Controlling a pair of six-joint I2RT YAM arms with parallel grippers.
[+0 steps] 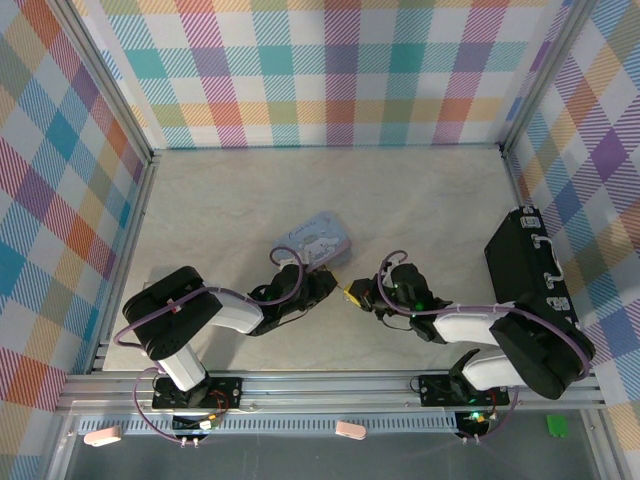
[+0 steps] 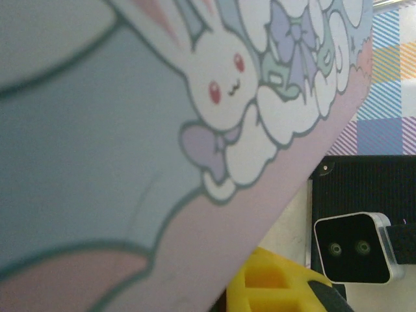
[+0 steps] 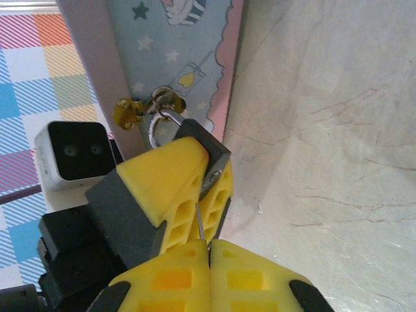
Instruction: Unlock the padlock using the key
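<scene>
From above, the left gripper [image 1: 333,284] and right gripper [image 1: 362,295] sit tip to tip at the near side of the pale blue tin [image 1: 318,238]. The left wrist view has the tin's bunny-printed lid [image 2: 214,84] close up. In the right wrist view the padlock [image 3: 207,153] hangs from the tin's gold hasp [image 3: 130,112], clamped by the left gripper, while the right gripper pinches the key [image 3: 200,227], its thin blade pointing at the padlock.
</scene>
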